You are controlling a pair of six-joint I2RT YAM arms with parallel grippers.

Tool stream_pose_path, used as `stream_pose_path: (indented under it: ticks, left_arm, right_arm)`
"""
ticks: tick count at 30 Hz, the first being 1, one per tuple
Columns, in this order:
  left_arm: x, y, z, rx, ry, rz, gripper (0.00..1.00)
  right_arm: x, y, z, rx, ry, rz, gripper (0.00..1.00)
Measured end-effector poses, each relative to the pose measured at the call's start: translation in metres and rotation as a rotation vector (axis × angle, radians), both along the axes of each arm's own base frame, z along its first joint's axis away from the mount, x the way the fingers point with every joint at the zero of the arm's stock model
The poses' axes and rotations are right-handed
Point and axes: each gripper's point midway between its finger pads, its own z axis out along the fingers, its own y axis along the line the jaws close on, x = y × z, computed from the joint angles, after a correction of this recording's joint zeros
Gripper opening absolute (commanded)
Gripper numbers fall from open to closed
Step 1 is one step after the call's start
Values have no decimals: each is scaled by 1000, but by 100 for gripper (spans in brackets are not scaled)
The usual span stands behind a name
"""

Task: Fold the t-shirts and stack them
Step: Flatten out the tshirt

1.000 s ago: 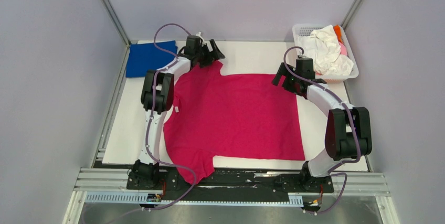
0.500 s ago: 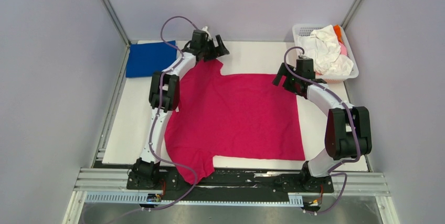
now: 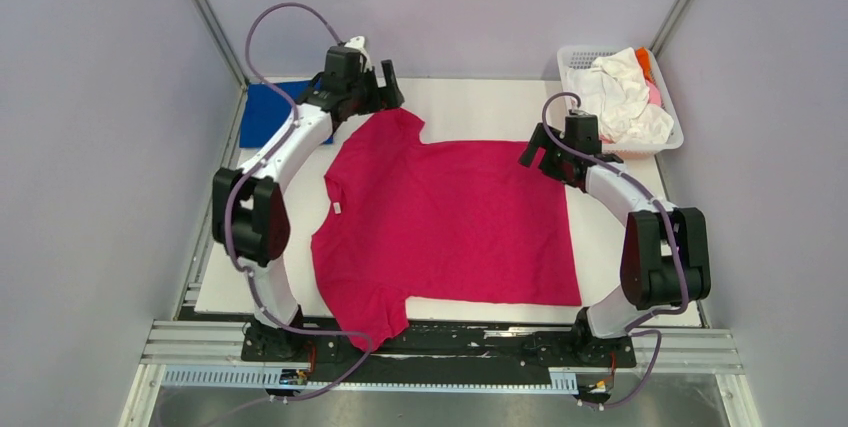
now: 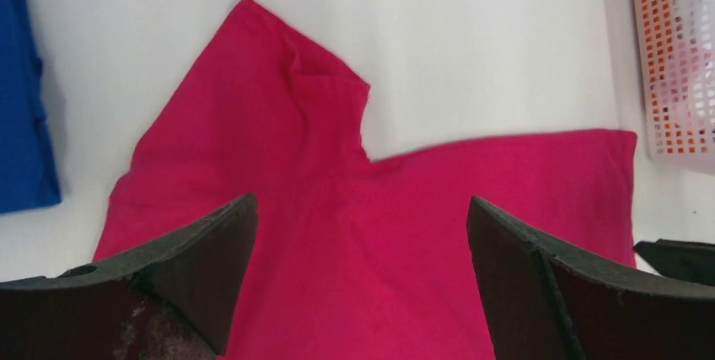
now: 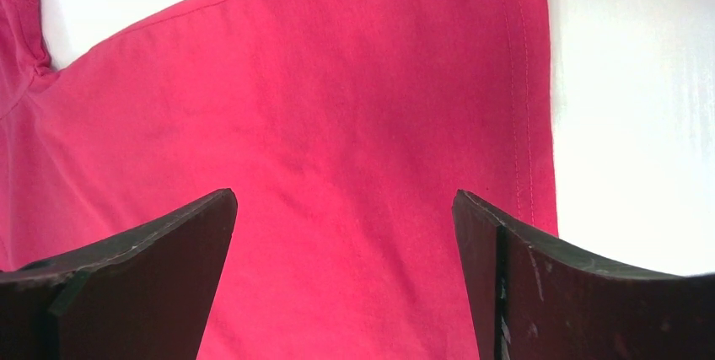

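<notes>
The red shirt (image 3: pixel 450 217) lies spread flat across the middle of the tabletop (image 3: pixel 480 102), neck towards 9 o'clock, hem towards 3, and its near sleeve drapes over the edge at 7 o'clock. Up at 11 o'clock the left pincer (image 4: pixel 361 201) hovers over the far sleeve, wide open and empty. The right pincer (image 5: pixel 344 194) gapes just as wide, gripping nothing, over the hem corner at 2 o'clock. The blue shirt (image 3: pixel 262 122) lies flat at 10 o'clock. The basket (image 3: pixel 578 53) of crumpled shirts (image 3: pixel 620 97) sits at 1 o'clock.
</notes>
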Motion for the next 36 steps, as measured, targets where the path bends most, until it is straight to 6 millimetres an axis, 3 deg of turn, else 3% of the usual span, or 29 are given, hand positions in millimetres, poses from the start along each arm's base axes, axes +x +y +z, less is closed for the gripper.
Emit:
stream_pose_path:
  ticks: [2,4,7,11,16,22,36]
  left_arm:
    - [-25,11,4,6,-3,15,100]
    - [-49,20,-12,18,36,24,100]
    - [-70,31,-57,60,133,51,100]
    - [-81,44,-104,112,249,99,100]
    - [-75,58,-134,121,316,157,100]
    - [-59,79,-165,115,390,228,100]
    - [16,89,-161,71,381,286,100]
  right_arm:
    - [-2,0,-2,1,6,1,100]
    - [-2,1,-3,3,11,4,100]
    - [-2,2,-10,8,28,10,100]
    - [-4,5,-32,16,88,20,100]
    - [-2,6,-54,15,145,25,100]
    - [19,7,-56,8,142,20,100]
    - [79,2,-55,-23,112,-13,100]
